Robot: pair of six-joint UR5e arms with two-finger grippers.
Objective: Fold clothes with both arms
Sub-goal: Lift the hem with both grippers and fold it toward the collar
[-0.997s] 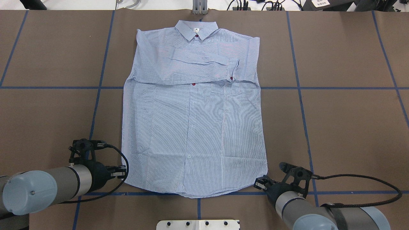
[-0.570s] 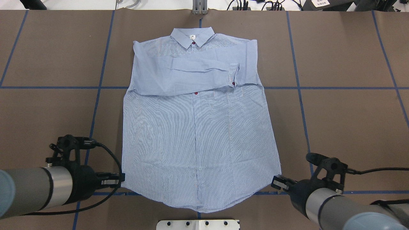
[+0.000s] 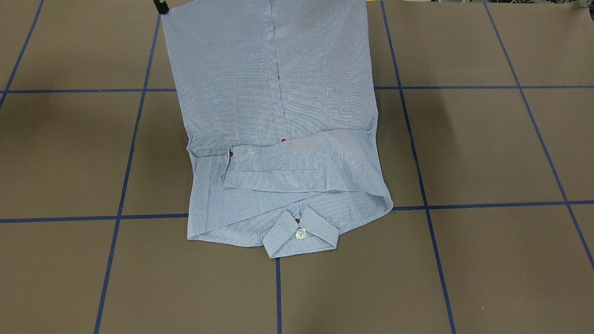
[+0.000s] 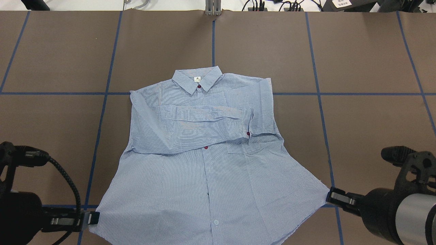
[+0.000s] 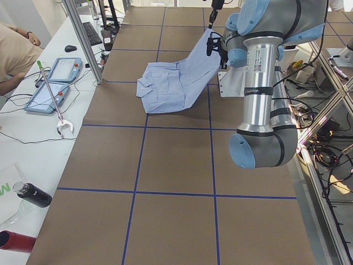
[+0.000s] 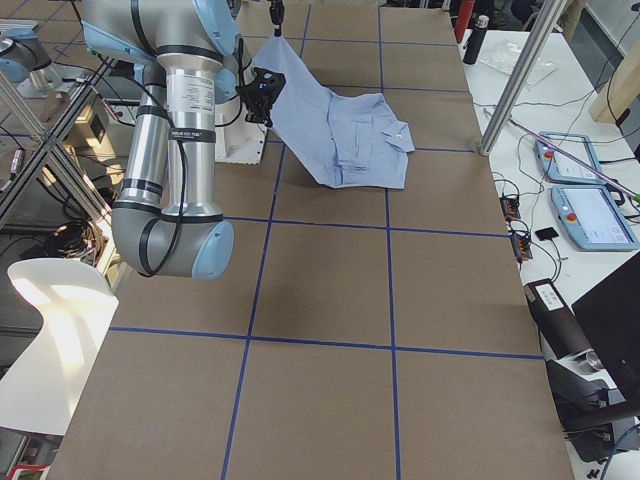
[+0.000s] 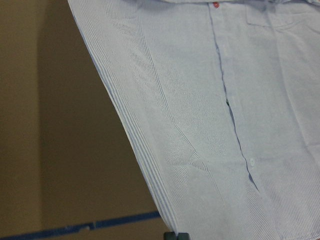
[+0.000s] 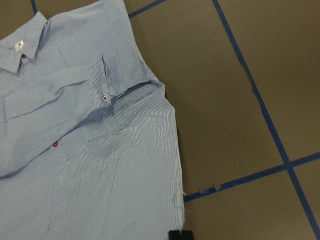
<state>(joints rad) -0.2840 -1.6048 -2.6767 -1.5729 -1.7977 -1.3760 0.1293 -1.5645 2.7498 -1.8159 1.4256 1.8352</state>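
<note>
While pinching hem corners of thin pinstriped button-up shirt (image 4: 204,177) with left pincer (image 4: 94,218) and right pincer (image 4: 328,196), holding hem raised, taut, with collar end flat on matte brown bench (image 4: 374,68).

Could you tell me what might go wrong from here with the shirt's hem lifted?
1. The left gripper and right gripper each pinch only a hem corner of the shirt; one may slip free.
2. The folded sleeves lie loose across the chest and might slide on the tilted cloth.
3. The collar end rests on the table and could bunch if pulled.
</note>
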